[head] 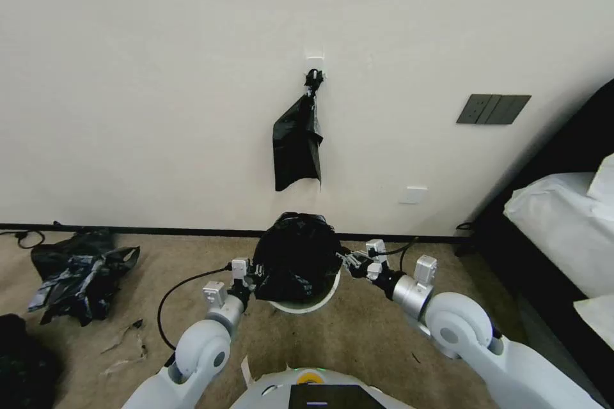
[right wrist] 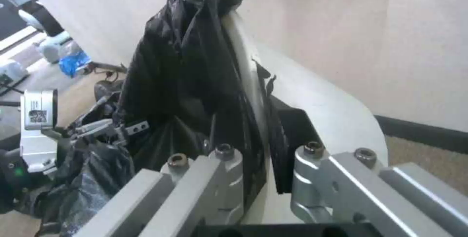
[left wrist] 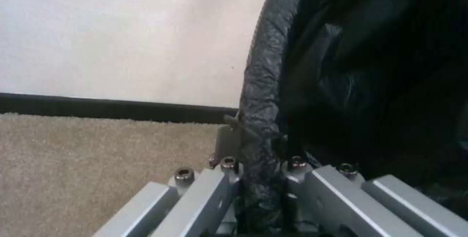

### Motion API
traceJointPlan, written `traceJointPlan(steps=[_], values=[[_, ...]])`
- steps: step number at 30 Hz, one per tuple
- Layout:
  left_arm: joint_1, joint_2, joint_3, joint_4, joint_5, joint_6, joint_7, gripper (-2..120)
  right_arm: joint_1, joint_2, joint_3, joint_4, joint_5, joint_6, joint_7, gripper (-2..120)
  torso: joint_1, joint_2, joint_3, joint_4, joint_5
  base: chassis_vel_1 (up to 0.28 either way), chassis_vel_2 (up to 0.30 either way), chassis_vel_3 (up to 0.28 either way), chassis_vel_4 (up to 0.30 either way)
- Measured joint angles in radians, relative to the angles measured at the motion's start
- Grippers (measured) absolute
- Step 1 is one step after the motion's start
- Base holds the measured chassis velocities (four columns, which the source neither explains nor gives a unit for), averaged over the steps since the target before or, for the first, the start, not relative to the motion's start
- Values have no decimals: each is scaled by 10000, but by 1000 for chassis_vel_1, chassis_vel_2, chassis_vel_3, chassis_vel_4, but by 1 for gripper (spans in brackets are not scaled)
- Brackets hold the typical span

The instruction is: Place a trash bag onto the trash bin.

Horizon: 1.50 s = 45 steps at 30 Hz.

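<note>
Left gripper (head: 251, 281): nearest the head camera, at the left side of the bin; in the left wrist view its grey fingers (left wrist: 214, 189) are clamped on a bunched black fold of the bag.
Right gripper (head: 348, 262): at the bin's right side; in the right wrist view the fingers (right wrist: 229, 171) stand a little apart, with bag film and the bin's rim between them — a loose pinch on the bag's edge rather than a tight clench.
Trash bag (head: 295, 255): thin, glossy, wrinkly black plastic bag, heaped as a dome over the bin's mouth and draped down its sides; held on both flanks by the grippers.
Trash bin (head: 306, 304): small round cream-white plastic bin, standing on the carpet between the two arms, just in front of the wall; from the head camera its near rim peeks out below the bag. The right wrist view shows the pale wall of the bin (right wrist: 312, 101) beside the black film (right wrist: 185, 79).
Hanging black plastic bag (head: 297, 147): on the wall above the bin, hung from a small white hook (head: 314, 64) — apart from the bin.
Black plastic pile with blue-grey patches (head: 80, 275): on the carpet, well to the left.
Dark wall switch plate (head: 493, 108): on the wall, to the right.
Beige carpet (head: 358, 332): floor under everything.
</note>
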Motion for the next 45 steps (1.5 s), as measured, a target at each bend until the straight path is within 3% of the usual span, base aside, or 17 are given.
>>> traceJointPlan(steps=[9,15,27,28,38,45], values=[[41,12,21,-34,-4,58,18,1,78,-35,-163,76,-200,105,-52,43,0,1,0,0,0,0,0,0,0],[45,14,12,-34,-3,74,16,1,47,-56,-124,180,-211,178,-61,57,0,0,0,0,0,0,0,0,0],[58,-23,-9,-58,-43,75,3,1,-151,7,-119,214,-482,291,-104,16,0,0,0,-1,0,0,0,0,0],[81,-24,-39,-63,-93,75,-1,1,-241,41,-97,234,-496,345,-75,1,0,0,0,0,0,0,0,0,0],[115,0,-81,-127,-409,106,120,1,-362,-90,349,199,-230,326,180,0,0,0,0,-1,0,0,0,0,0],[162,145,-284,-111,-682,-156,581,1,-406,-957,950,-198,726,-116,306,0,0,0,1,0,3,0,0,0,0]])
